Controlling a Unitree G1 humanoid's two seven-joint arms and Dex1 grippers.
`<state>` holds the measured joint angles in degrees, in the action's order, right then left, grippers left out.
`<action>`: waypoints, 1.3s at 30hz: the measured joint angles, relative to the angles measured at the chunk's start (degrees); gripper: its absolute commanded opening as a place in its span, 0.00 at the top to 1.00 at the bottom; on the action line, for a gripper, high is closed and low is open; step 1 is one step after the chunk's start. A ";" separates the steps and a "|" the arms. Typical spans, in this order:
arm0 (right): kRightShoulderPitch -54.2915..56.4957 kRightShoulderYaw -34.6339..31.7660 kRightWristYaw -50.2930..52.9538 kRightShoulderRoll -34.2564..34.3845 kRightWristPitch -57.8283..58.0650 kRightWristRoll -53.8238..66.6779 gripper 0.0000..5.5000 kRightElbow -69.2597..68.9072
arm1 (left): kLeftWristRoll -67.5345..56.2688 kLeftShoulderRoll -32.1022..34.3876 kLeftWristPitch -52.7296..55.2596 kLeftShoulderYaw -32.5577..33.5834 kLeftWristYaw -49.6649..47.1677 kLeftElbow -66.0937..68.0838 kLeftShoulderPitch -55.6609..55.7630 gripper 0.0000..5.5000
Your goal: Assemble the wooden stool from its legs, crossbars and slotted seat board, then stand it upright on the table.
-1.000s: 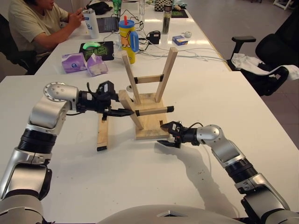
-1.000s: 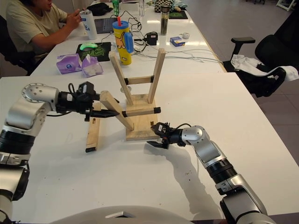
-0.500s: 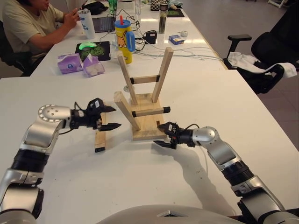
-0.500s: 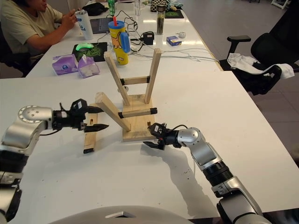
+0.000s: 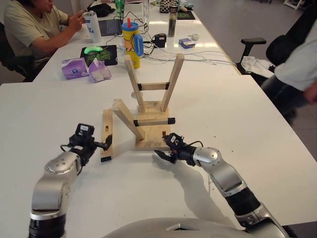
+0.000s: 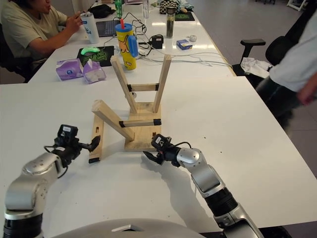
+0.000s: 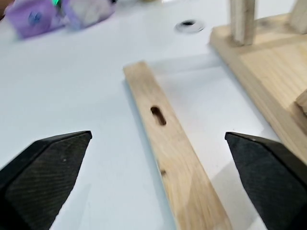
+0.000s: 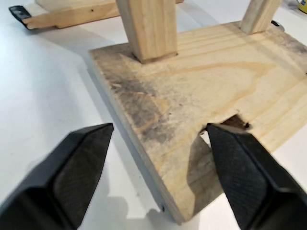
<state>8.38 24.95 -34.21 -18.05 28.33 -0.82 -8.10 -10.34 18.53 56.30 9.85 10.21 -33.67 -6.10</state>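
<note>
I see the stool upside down at the middle of the white table (image 5: 223,114): its seat board (image 5: 151,140) lies flat, with the legs pointing up. At the board's far edge two upright legs (image 5: 172,79) are joined by a crossbar (image 5: 153,86). Nearer me a leaning leg (image 5: 125,118) tilts out toward my left side, and a second crossbar (image 5: 154,121) runs from it across the board. A loose leg (image 5: 106,133) lies flat on the table just to the left of the seat board, a slot showing in its top face. My left gripper (image 5: 102,144) is low over the near end of that loose leg, jaws released wide, with the wood lying between the fingers (image 7: 48,172) and not grasped. My right gripper (image 5: 164,147) is at the near right corner of the seat board, jaws also released, one finger on either side of the corner and holding nothing. A yellow cup (image 5: 131,37) stands on the next table behind.
</note>
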 measured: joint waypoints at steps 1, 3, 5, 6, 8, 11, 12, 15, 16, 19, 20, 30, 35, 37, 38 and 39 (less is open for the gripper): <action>0.04 0.16 0.29 0.24 0.04 -0.03 0.35 0.07 | 0.27 -1.24 1.28 -0.49 -1.27 -0.32 -0.01 0.06; 0.35 0.29 0.41 0.70 0.06 -0.20 0.35 0.59 | 0.57 -3.34 3.14 -1.29 -3.50 -0.29 0.03 0.06; 0.94 0.53 0.42 1.10 0.06 -0.37 0.35 1.45 | 0.92 -5.24 3.63 -1.61 -5.03 0.89 0.21 0.06; 1.22 0.69 0.41 1.12 0.06 -0.40 0.35 1.81 | 1.05 -6.00 3.82 -1.69 -5.73 1.86 0.38 0.06; 1.60 0.92 0.39 1.16 0.06 -0.51 0.35 2.46 | 1.80 -7.18 3.87 -1.79 -7.28 4.66 1.31 0.09; 1.93 1.16 0.27 1.12 0.05 -0.56 0.35 2.82 | 2.67 -7.16 3.19 -1.83 -8.19 7.39 2.06 0.16; 2.30 1.37 0.23 1.15 0.05 -0.57 0.35 3.15 | 2.84 -7.17 2.79 -1.84 -8.39 8.37 2.14 0.17; 3.27 1.89 0.18 1.79 0.05 -0.60 0.35 4.09 | 3.55 -7.17 2.13 -1.87 -8.78 10.01 2.80 0.26; 3.53 2.03 0.20 2.21 0.15 -0.61 0.35 4.35 | 3.70 -7.09 2.04 -1.93 -8.86 10.38 3.14 0.29; 4.27 2.45 0.40 3.77 0.27 -0.63 0.35 5.40 | 3.79 -6.73 1.99 -2.16 -8.87 10.83 3.56 0.37; 4.35 2.57 0.48 4.18 0.32 -0.64 0.35 5.55 | 3.79 -6.55 1.98 -2.20 -8.86 10.90 3.62 0.39; 2.51 0.33 2.41 7.35 -1.00 1.01 0.35 5.30 | 3.74 -4.70 -0.16 -0.88 -7.94 15.45 6.23 0.62; -0.52 -3.30 2.03 6.00 -0.94 3.92 0.35 2.11 | 3.60 -3.30 -4.38 2.99 -7.32 20.47 7.90 0.62; -1.75 -4.91 1.52 4.28 -0.83 4.62 0.35 0.52 | 2.95 -3.20 -6.59 5.24 -7.26 21.44 8.49 0.62; -2.88 -6.16 1.19 3.26 -0.71 5.53 0.35 -0.85 | 2.08 -3.17 -8.56 7.16 -7.20 21.80 9.54 0.62; -3.58 -7.03 0.96 2.58 -0.66 6.09 0.35 -1.58 | 1.40 -3.06 -10.06 8.77 -7.16 21.84 10.74 0.62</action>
<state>4.80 17.92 -33.26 -15.47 27.68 5.27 -9.68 -8.94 15.47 46.23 18.62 3.05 -11.83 4.64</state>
